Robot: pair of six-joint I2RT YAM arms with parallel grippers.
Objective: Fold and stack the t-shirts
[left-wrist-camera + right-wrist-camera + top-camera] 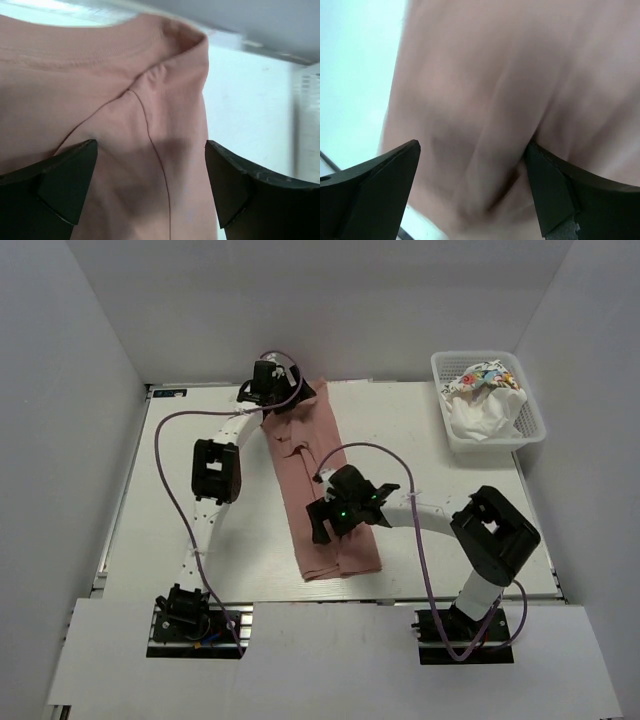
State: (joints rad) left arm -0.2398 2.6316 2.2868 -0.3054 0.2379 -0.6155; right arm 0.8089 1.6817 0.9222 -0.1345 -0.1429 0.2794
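Tabletop white, pale walls around, pink t-shirt lengthwise, left claw and right claw agape.

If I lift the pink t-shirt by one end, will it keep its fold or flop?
Likely floppy: the pink t-shirt lies in soft wrinkles and creased layers. Lifted from one end, the long folded strip would probably sag and its layers could slip apart. It looks thin, so probably light.

The left arm and right arm are built of white tubes joined by blocky black housings. Purple cables are looped along both. A green light is seen on the right wrist. Black, wedge-shaped fingers are fitted.
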